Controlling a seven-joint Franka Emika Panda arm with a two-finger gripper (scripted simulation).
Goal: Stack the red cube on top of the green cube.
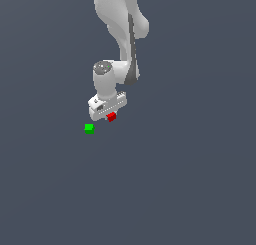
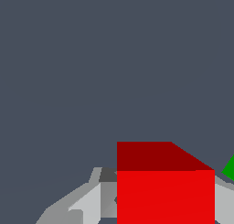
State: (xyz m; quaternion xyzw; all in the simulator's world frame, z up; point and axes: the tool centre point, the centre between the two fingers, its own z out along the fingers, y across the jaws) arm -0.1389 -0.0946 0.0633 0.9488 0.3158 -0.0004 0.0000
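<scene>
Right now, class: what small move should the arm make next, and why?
Probably carry the red cube toward the exterior view's left until it sits over the green cube. The gripper looks closed on the red cube, and the green one lies apart, uncovered.

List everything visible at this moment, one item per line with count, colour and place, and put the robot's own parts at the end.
red cube: one, bright red, right at the gripper's fingertips, to the exterior view's right of the green cube; fills the near part of the wrist view.
green cube: one, bright green, on the surface apart from the red cube, on the exterior view's left of it; only a corner shows in the wrist view.
surface: one, plain dark grey-blue, under everything.
arm: one, white with a dark strip, coming down from the top of the exterior view.
gripper: one, white, with the red cube between its fingers, apparently gripped.
</scene>
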